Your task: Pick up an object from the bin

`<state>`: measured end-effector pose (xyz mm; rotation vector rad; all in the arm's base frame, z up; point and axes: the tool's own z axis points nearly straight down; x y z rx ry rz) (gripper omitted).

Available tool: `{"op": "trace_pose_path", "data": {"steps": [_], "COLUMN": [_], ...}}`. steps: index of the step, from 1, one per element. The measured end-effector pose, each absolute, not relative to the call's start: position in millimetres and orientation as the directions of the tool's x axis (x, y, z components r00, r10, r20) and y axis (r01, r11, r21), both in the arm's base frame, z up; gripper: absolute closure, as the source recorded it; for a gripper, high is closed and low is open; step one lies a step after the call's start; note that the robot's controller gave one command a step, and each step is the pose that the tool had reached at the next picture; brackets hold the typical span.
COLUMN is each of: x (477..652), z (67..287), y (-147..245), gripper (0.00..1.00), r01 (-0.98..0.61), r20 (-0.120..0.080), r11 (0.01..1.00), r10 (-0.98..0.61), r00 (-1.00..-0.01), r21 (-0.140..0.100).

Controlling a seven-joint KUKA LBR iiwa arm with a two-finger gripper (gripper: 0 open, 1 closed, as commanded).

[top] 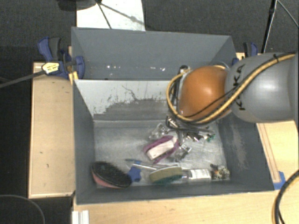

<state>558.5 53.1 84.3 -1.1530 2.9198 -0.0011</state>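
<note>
- Grey metal bin (117,139): small stuff heaped along front edge.
- Claw (180,138) low over pink-white plastic packet (159,148), mid-bin; spread or pinching, can't tell.
- Black oval brush (110,175), front-left corner.

The grey metal bin (149,55) is viewed from above and somewhat from the side of its near rim, so that its far wall is faced and its floor is laid open. The bin is kept central, at middling range, with a margin around it. The arm (266,94) is seen entering over the bin's right rim.
</note>
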Motion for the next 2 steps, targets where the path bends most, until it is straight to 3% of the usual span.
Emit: {"op": "trace_pose_path", "data": {"steps": [1, 2], "x": [559.0, 559.5], "z": [86, 241], "y": [55, 58], "gripper": [1.00, 1.00], "r01": [-0.681, -0.646], "r20": [-0.004, -0.009], "r11": [0.732, 0.763], "r10": [-0.681, -0.646], "r00": [-0.732, -0.763], "r21": [-0.001, -0.006]}}
